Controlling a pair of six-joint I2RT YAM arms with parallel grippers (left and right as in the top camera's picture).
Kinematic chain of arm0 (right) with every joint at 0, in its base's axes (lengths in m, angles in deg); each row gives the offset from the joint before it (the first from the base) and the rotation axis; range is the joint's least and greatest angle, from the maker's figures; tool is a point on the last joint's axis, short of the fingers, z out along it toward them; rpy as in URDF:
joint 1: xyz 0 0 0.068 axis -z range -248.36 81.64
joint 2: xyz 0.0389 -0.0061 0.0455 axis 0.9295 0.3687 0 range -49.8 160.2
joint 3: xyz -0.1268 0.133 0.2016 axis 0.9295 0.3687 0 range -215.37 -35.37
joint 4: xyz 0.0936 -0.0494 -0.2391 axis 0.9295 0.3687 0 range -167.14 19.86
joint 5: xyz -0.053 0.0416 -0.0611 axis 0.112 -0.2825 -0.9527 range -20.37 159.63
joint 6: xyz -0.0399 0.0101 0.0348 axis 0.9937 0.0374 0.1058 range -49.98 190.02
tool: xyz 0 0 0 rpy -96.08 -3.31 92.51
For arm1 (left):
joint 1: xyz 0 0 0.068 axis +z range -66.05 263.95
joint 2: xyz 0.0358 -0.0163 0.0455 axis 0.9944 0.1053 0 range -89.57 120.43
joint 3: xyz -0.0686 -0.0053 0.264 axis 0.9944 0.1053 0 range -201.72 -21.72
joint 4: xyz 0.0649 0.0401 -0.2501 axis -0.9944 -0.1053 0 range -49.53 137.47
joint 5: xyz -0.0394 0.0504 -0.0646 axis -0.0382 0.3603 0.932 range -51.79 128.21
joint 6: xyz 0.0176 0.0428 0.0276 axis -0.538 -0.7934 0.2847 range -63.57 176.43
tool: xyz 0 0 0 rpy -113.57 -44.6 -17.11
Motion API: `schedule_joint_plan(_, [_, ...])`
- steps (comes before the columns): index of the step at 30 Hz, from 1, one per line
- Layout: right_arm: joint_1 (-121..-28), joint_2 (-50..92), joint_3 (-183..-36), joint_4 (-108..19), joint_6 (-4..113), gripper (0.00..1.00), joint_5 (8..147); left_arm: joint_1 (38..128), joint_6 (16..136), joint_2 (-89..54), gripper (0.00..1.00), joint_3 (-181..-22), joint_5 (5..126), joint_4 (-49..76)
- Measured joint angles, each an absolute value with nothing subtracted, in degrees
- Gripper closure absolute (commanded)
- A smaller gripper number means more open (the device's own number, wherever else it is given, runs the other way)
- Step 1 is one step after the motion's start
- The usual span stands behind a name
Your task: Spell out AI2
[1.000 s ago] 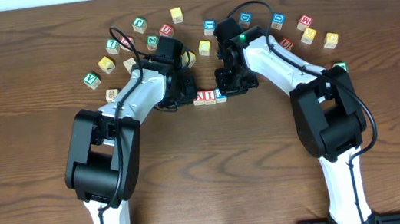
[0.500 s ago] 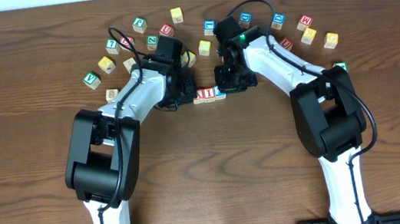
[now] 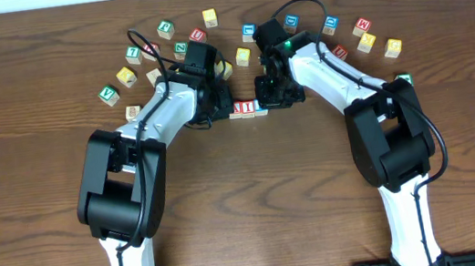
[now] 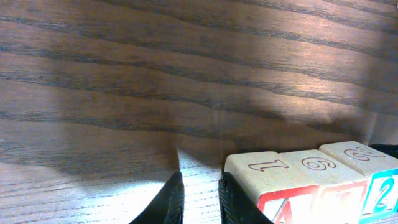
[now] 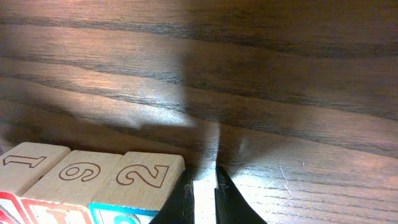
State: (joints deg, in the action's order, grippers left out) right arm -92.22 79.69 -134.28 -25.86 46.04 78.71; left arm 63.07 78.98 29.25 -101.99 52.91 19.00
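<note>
Three wooden blocks stand touching in a row at the table's middle: the A block point(image 3: 234, 109), the I block point(image 3: 247, 107) and the 2 block point(image 3: 260, 105). My left gripper point(image 3: 219, 108) is shut and empty, its fingers point(image 4: 199, 198) low on the table against the A block point(image 4: 273, 186). The I block point(image 4: 323, 177) and 2 block point(image 4: 370, 171) lie beyond it. My right gripper point(image 3: 273, 99) is shut and empty, its fingers point(image 5: 205, 198) against the 2 block point(image 5: 140, 180) at the row's other end.
Several loose letter blocks lie in an arc behind the arms, from a green one point(image 3: 108, 96) at the left, past a yellow one point(image 3: 243, 56), to one at the right point(image 3: 393, 47).
The row of three blocks has slid a little toward the far side of the table, with both grippers staying at its ends.
</note>
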Motion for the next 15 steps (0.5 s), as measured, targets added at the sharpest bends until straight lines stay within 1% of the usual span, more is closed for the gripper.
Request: schedule_joint_plan(15, [-92.18, 79.67, -134.28, -25.31, 45.88, 0.90, 78.08, 62.92, 78.95, 29.25, 0.80, -101.99, 51.73, 18.28])
